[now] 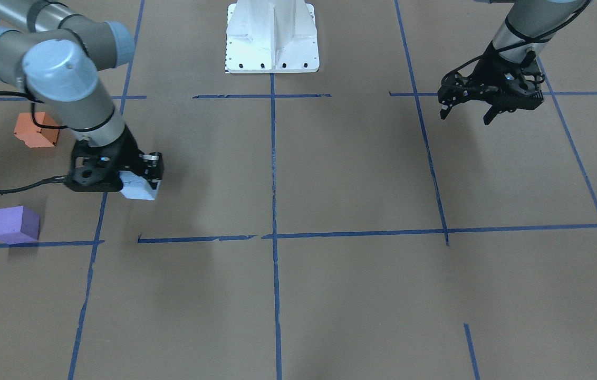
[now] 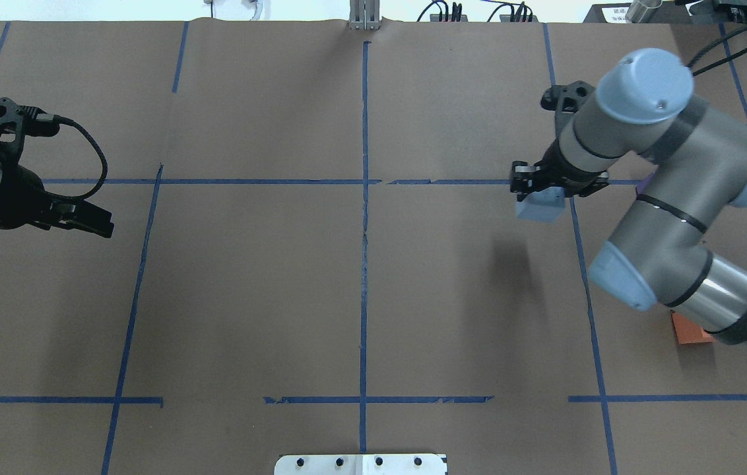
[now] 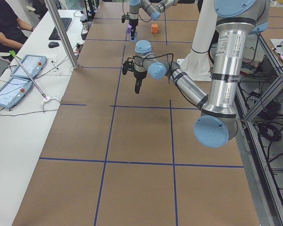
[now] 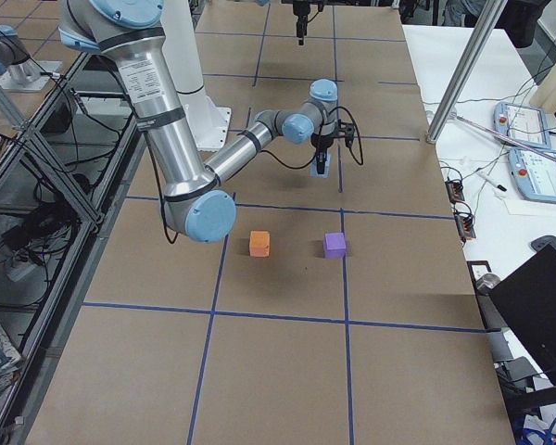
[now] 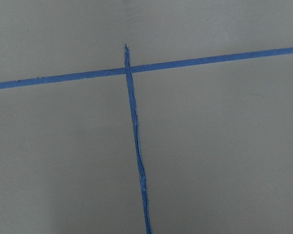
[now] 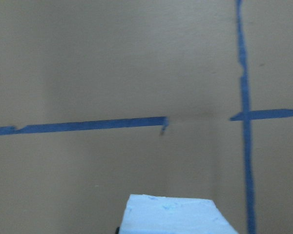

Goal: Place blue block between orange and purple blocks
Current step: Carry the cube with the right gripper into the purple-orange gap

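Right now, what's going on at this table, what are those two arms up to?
The right gripper is shut on a light blue block and holds it over the brown table; its separate shadow suggests it is raised. The orange block and the purple block sit apart nearby with a free gap between them, and the blue block is not yet in that gap. The left gripper hangs open and empty on the far side.
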You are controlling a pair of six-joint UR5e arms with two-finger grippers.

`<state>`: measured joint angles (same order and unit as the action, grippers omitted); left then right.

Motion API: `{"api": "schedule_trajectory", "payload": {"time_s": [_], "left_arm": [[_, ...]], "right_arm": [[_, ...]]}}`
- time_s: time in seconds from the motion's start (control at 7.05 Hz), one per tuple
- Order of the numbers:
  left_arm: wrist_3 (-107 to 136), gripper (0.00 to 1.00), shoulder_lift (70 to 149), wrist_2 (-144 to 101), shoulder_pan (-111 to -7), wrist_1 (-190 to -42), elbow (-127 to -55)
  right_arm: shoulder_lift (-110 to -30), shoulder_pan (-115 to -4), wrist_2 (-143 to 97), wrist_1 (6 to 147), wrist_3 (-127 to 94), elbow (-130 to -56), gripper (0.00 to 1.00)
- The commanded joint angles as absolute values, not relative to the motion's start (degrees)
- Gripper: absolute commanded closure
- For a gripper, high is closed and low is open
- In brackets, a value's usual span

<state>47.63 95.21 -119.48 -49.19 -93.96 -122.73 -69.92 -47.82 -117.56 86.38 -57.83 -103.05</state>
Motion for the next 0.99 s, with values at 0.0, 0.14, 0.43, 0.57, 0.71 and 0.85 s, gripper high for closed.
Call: {"api": "schedule_trajectory", "payload": {"time_s": [0.0, 0.14, 0.43, 0.57, 0.71, 0.85], "left_arm": [[47.72, 0.0, 95.01, -119.27, -49.22, -93.87, -123.39], [47.81, 0.0, 94.92, -119.18, -49.22, -93.87, -123.4], [47.73, 0.0, 94.83, -119.18, -49.22, -93.87, -123.49], [47.72, 0.0, 94.75, -119.09, -49.22, -93.87, -123.83], [47.72, 0.0, 94.75, -119.09, -49.22, -93.87, -123.92], [47.72, 0.0, 94.75, -119.09, -49.31, -93.87, -123.93]], "right_arm": [[-80.81, -55.69, -122.24, 83.52, -47.25, -104.68, 0.8], [-85.99, -57.46, -124.78, 79.41, -44.94, -104.68, 0.8], [-92.27, -57.39, -125.33, 72.45, -42.98, -103.28, 0.79], [-92.37, -57.22, -124.98, 72.16, -42.98, -101.36, 0.79], [-92.11, -57.13, -124.89, 71.98, -43.07, -100.73, 0.78], [-92.02, -57.04, -124.89, 71.9, -43.15, -99.68, 0.77]]}}
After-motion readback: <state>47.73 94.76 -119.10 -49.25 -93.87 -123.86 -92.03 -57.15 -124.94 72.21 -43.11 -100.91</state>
